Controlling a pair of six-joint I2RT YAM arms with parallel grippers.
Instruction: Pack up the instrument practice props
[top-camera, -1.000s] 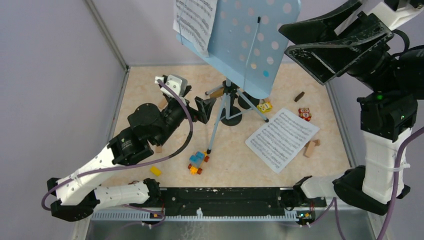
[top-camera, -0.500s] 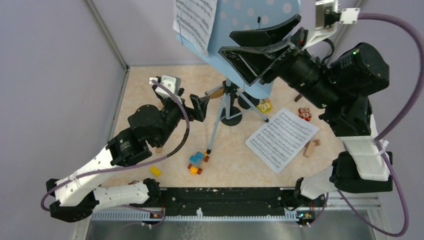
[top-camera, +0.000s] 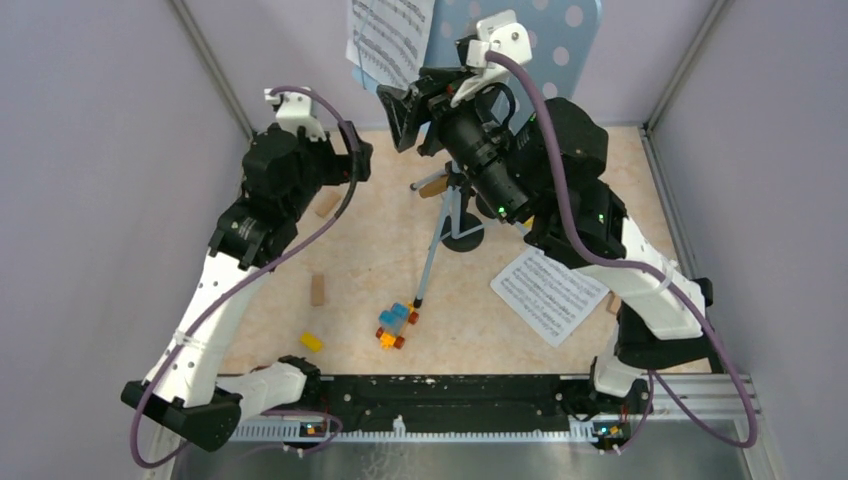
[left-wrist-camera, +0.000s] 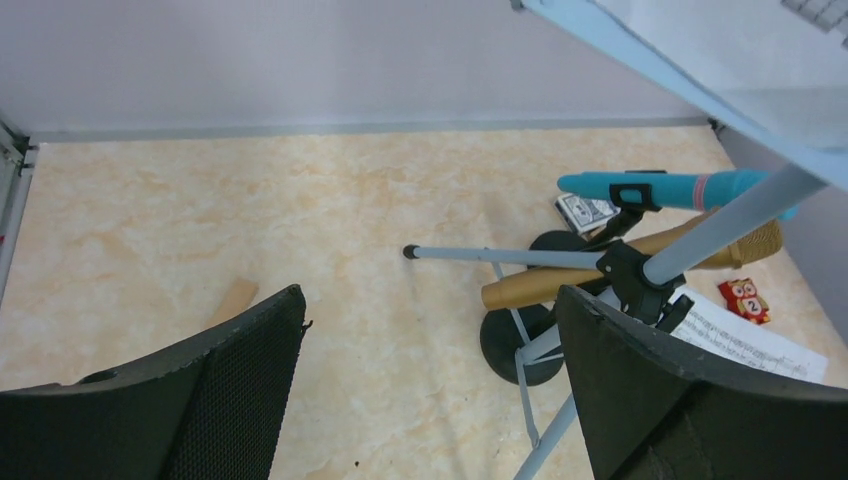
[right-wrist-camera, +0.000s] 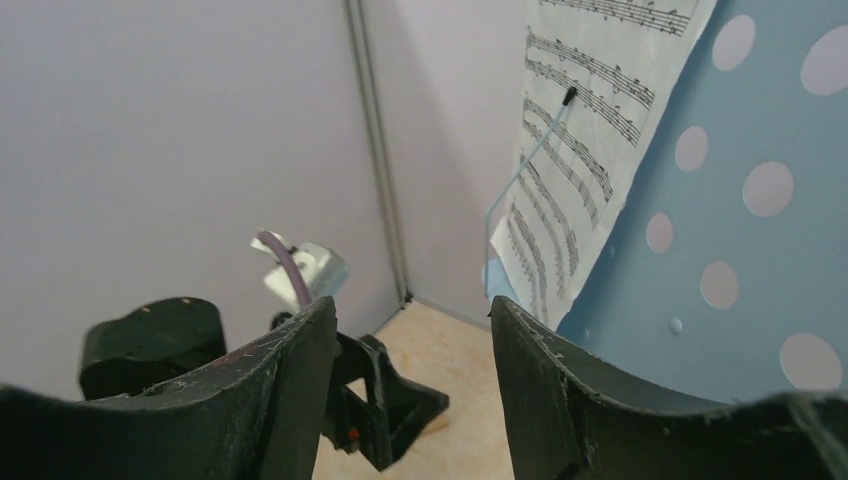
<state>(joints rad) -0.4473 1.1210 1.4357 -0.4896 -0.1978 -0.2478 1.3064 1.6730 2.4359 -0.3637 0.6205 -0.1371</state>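
The pale-blue perforated music rack (top-camera: 565, 45) stands on its tripod legs (top-camera: 437, 250) at the back. A white sheet-music page (top-camera: 390, 40) leans on its left side, also in the right wrist view (right-wrist-camera: 590, 130). A second page (top-camera: 550, 295) lies on the floor at right. In the left wrist view a blue microphone (left-wrist-camera: 680, 187) and a gold microphone (left-wrist-camera: 620, 272) rest on black round-based holders (left-wrist-camera: 520, 345) behind the tripod. My left gripper (top-camera: 357, 160) is open and empty, raised left of the stand. My right gripper (top-camera: 402, 118) is open and empty, just in front of the rack's page.
A colourful toy-block car (top-camera: 395, 325) and a yellow block (top-camera: 311, 342) lie near the front. Wooden blocks (top-camera: 318, 290) lie on the left floor. An owl block (left-wrist-camera: 745, 298) sits by the floor page. Grey walls (top-camera: 120, 150) enclose the back and sides.
My left arm has moved away from the tripod and drawn back to the left. My right arm has swung left across the rack to its left edge, near the standing page.
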